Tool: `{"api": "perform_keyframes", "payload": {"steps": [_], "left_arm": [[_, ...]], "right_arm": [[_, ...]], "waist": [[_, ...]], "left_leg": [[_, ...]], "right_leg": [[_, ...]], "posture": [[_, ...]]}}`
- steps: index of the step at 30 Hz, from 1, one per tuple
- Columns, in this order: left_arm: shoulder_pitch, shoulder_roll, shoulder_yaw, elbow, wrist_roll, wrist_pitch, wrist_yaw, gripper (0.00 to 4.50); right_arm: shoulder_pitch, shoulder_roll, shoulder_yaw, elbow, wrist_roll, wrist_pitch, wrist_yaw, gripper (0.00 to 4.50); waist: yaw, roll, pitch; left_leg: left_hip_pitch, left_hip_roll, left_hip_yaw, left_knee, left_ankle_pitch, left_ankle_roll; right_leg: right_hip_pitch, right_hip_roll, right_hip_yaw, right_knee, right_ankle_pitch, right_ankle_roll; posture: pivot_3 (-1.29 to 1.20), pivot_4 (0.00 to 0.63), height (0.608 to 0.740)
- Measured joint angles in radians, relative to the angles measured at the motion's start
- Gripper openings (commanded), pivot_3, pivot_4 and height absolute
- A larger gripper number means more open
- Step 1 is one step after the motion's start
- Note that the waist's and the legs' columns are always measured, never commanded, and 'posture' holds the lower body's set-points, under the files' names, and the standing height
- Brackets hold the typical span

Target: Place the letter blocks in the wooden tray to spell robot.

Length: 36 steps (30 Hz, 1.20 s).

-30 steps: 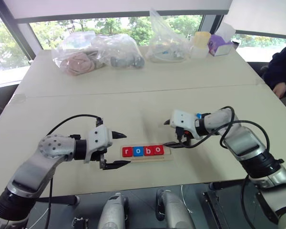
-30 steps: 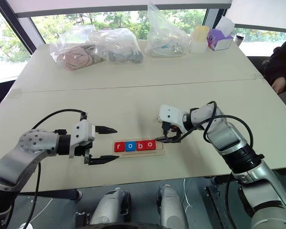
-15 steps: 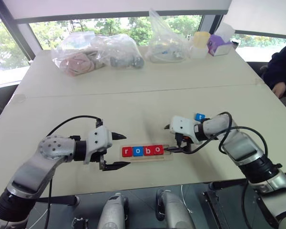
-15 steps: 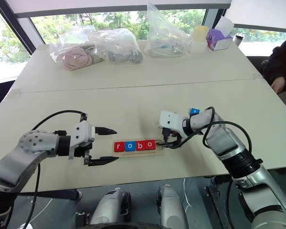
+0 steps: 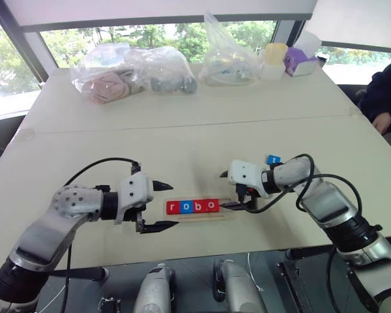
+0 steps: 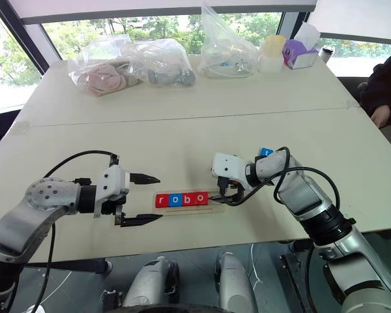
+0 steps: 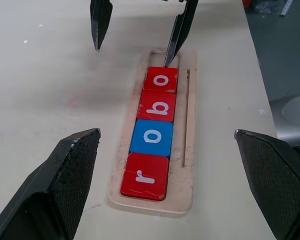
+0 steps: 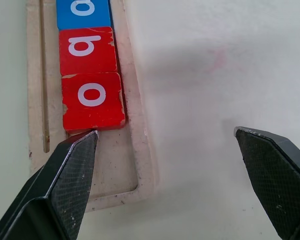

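The wooden tray (image 5: 229, 214) lies near the table's front edge. It holds a row of letter blocks: red r (image 7: 145, 176), blue o (image 7: 151, 138), red b (image 7: 160, 106) and red o (image 8: 92, 100). A blue letter block (image 5: 274, 159) lies on the table behind my right wrist. My right gripper (image 5: 222, 190) is open at the tray's right end. Its near finger (image 8: 72, 165) rests in the groove, its tip against the red o. My left gripper (image 5: 174, 205) hovers open just left of the tray, holding nothing.
Several clear bags of items (image 5: 133, 70) and small containers (image 5: 274, 60) sit along the table's far side. A person's sleeve and hand (image 5: 383, 98) show at the right edge. Bare tabletop (image 5: 182, 150) lies beyond the tray.
My right gripper has eased slightly toward the tray's right end, bringing its near finger up to the last red o and uncovering the blue block behind the wrist. The left arm is unchanged.
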Motion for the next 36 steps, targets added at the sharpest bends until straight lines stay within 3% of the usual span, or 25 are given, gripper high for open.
{"api": "perform_keyframes", "payload": {"steps": [7,13,16,18,25,31,36], "left_arm": [[0.0,0.0,0.0,0.002,0.0,-0.002,0.0,4.5],[-0.001,0.0,0.0,0.004,0.0,-0.002,0.001,4.5],[-0.005,0.0,0.0,0.007,0.0,-0.002,0.001,4.5],[-0.012,-0.003,-0.001,0.008,0.0,-0.002,0.002,4.5],[-0.031,-0.011,-0.006,0.018,0.0,0.002,0.002,4.5],[-0.036,-0.012,-0.007,0.018,0.0,0.006,0.001,4.5],[-0.037,-0.012,-0.007,0.018,0.0,0.006,0.001,4.5]], "right_arm": [[0.0,-0.067,-0.017,-0.003,0.001,0.007,0.019,4.47],[-0.011,-0.07,-0.174,0.037,0.028,0.083,-0.078,4.47],[-0.038,0.003,-0.242,0.105,0.008,0.187,-0.236,4.47],[-0.055,0.104,-0.331,0.141,-0.023,0.333,-0.428,4.47],[-0.051,0.366,-0.476,0.084,-0.058,0.604,-0.794,4.47],[-0.043,0.492,-0.559,0.041,-0.086,0.67,-1.007,4.47],[-0.043,0.514,-0.596,0.038,-0.086,0.673,-1.086,4.47]], "waist": [[0.001,0.0,0.0],[0.001,0.0,0.0],[-0.003,0.0,0.0],[-0.002,0.0,0.0],[-0.002,0.0,-0.001],[-0.003,0.001,-0.001],[-0.005,0.001,-0.001]], "left_leg": [[0.0,0.0,0.0,0.0,0.0,0.0],[0.0,0.0,0.0,0.0,0.0,0.0],[0.0,0.0,0.0,0.0,0.0,0.0],[0.0,0.0,0.001,0.0,0.0,0.0],[-0.001,0.0,0.0,0.0,0.0,0.0],[-0.001,0.0,0.0,0.0,0.0,0.0],[-0.001,0.0,0.0,0.0,0.0,0.0]], "right_leg": [[0.0,0.0,0.0,0.0,0.0,0.0],[0.0,0.0,0.0,0.0,0.0,0.0],[0.0,0.0,0.0,0.0,0.001,-0.002],[-0.001,0.0,0.0,0.001,0.002,-0.003],[-0.002,0.0,0.0,0.001,0.003,-0.003],[-0.001,0.0,0.0,0.001,0.002,-0.003],[-0.001,0.0,0.0,0.001,0.002,-0.003]], "posture": [[0.0,0.15,0.74],[0.0,0.15,0.74],[0.0,0.15,0.74],[0.0,0.15,0.74],[0.0,0.15,0.74],[0.0,0.15,0.74],[0.0,0.15,0.74]]}}
